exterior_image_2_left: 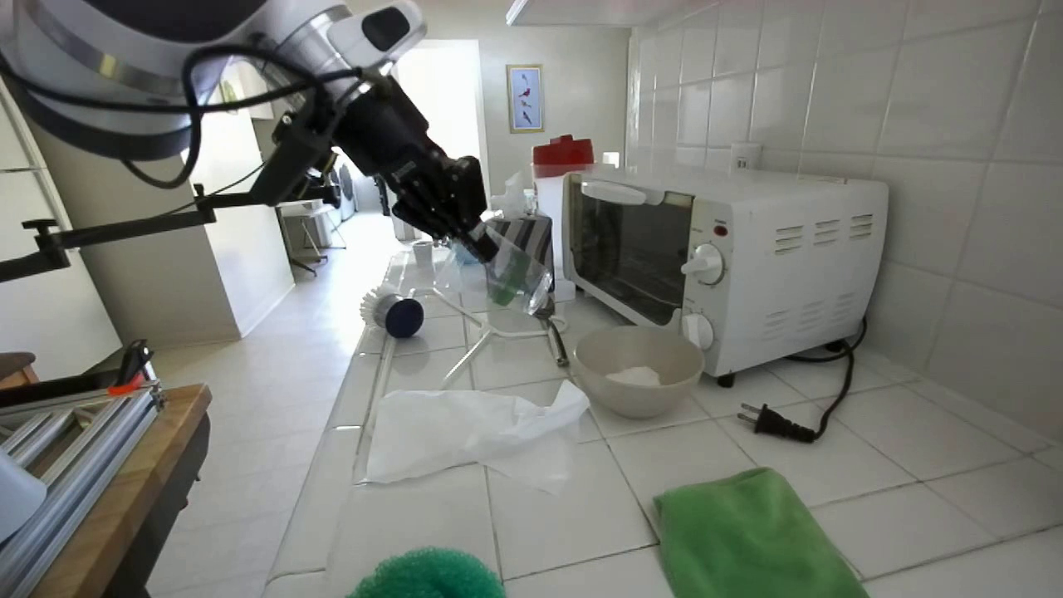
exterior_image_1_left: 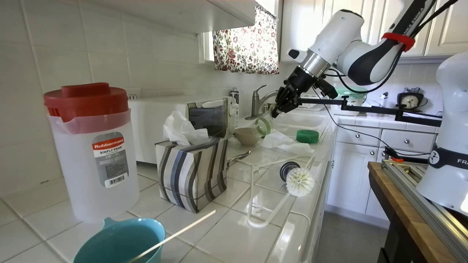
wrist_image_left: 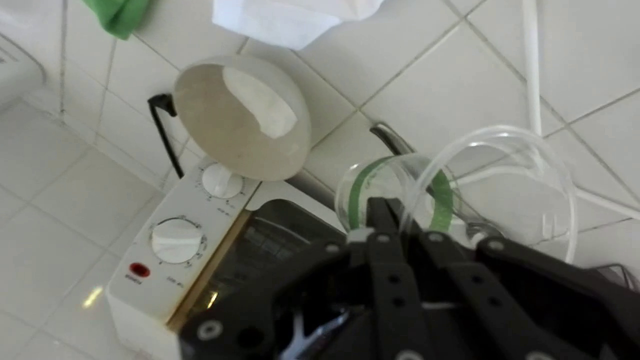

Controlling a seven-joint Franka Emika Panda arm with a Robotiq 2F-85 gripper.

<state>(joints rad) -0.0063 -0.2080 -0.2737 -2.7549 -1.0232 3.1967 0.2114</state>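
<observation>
Okay, pitcher (exterior_image_1_left: 91, 153) is labeled "Rubbermaid Simply Pour"; arm (exterior_image_1_left: 365, 60) partly shows "EMIKA". Gripper (exterior_image_2_left: 482, 246) nearly closed, pinching the wall of a green-banded clear cup (exterior_image_2_left: 521, 281). Cup hangs tilted right beneath it, above the counter (exterior_image_2_left: 573, 515), between the front edge and the toaster oven (exterior_image_2_left: 747, 266) near the back edge. Dish brush (exterior_image_1_left: 298, 179) lies by the front edge; bowl (exterior_image_2_left: 614, 403) just beside the toaster oven.
</observation>
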